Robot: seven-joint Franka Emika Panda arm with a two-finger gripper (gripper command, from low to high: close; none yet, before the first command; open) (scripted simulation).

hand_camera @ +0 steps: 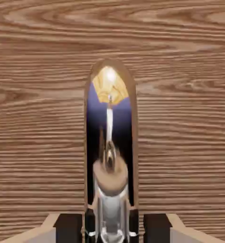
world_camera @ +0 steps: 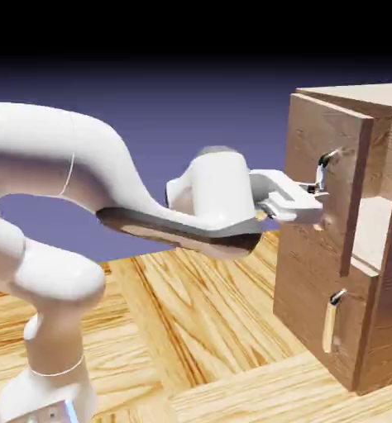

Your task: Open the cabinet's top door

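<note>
The boxy light-brown wood-grain cabinet (world_camera: pixel 373 248) carries no readable writing. Its larger upper wood-grain top door (world_camera: pixel 327 186) stands swung partly out from the cabinet front. The white arm's two-finger gripper (world_camera: pixel 317 192) pinches that door's vertical silver bar handle (hand_camera: pixel 108 190), jaws closed on it.

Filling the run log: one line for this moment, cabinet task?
stage: pulling | end effector: shut on top door handle | top door: partly swung open | lower door: shut | cabinet: upright on table

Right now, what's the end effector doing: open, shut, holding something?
End effector: shut on the top door's handle; the top door already stands ajar.
</note>
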